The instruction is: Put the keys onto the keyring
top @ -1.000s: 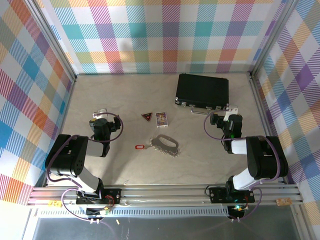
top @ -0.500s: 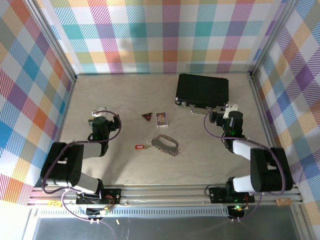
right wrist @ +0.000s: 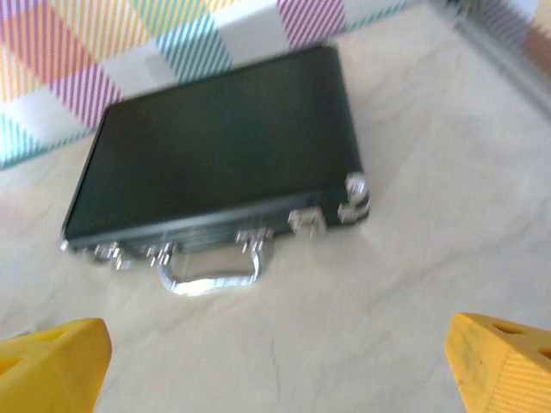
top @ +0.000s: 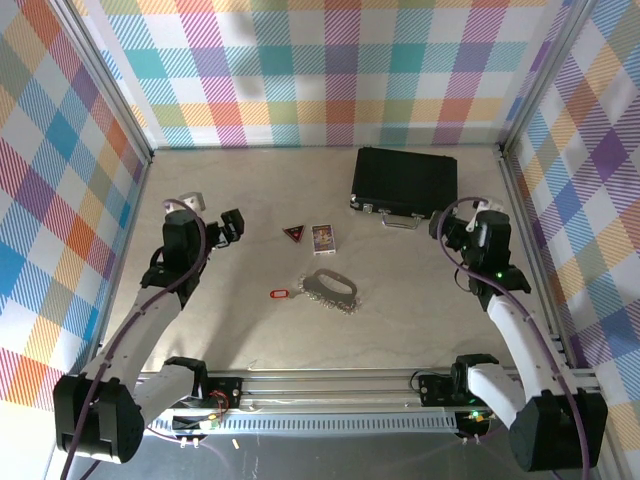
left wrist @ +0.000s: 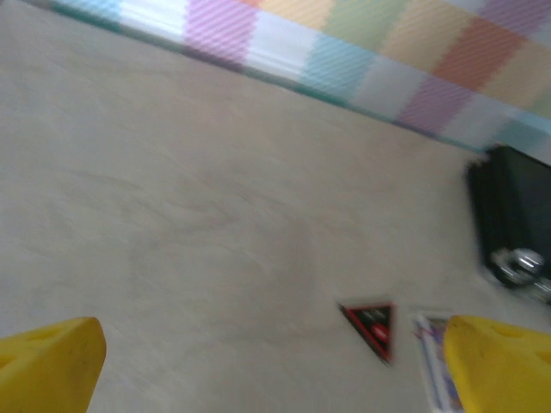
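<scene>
**Task items.** The keys (top: 279, 293), a tiny thin metal piece with a small red plastic tag, lie flat on the beige table (top: 420, 320), just left of centre in the overhead view. The keyring (top: 331, 286), a silver-grey oval metal loop with a short chain trailing toward the lower right, lies just beside them on the right. The two appear apart, and nothing is threaded.

**Surroundings.** A dark triangular badge with a red edge (top: 293, 233) and a small printed card (top: 323, 238) sit above the loop. A black hard case with a metal handle (top: 405, 183) lies at upper right.

**Grippers.** The left gripper (left wrist: 275, 379) has its yellow fingers (left wrist: 47, 361) spread wide and empty. Its camera looks toward the badge, above the keys. The right gripper (right wrist: 275, 370) is likewise spread and empty, and faces the case, well apart from the loop.

**Assessment.** The task is at its approach stage, with neither item held. Both arms need to come down toward frame centre.

**Recommendations.**
- Take the key by its red tag, leaving the metal end free for threading.
- Set the fingers low against the table, because the piece is thin and may skid.
- Grip the loop on its solid side, away from the opening.
- Expect the chain to drag.
</scene>
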Motion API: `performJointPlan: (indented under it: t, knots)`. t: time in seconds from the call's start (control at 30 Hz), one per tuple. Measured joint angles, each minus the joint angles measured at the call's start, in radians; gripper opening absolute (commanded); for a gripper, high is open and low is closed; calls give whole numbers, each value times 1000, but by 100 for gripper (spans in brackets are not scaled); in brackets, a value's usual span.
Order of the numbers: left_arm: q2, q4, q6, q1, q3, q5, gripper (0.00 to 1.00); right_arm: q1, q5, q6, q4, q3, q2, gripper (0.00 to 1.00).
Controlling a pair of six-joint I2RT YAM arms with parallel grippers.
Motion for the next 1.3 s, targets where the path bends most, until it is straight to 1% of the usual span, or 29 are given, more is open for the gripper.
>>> performJointPlan:
  t: [0.13,0.27,0.47,0.6,0.77,0.9,1.17,1.23,1.3]
  knots:
    - [-45,-166,-43,-89,8,126,100,31,-129,24,-175,0,-63,99]
    - [-74,-273,-70,-171,8,211,100,98,-229,41,-299,0,-128,99]
    - [-93,-321,-101,-285,-17,282,100,220,-315,82,-404,0,-166,99]
    - [-87,-328,-123,-337,-56,299,95,301,-342,120,-428,-1,-178,99]
    - [-77,-319,-152,-347,-89,303,86,367,-364,154,-421,-27,-194,99]
    - [-23,-291,-164,-348,-90,312,78,406,-364,169,-421,-49,-189,99]
    - [175,-195,-163,-357,-71,327,48,455,-349,191,-397,-82,-191,99]
    - [232,-187,-151,-365,-43,325,44,460,-346,192,-393,-85,-190,99]
    - [286,-175,-140,-372,-12,323,42,463,-345,192,-385,-85,-189,99]
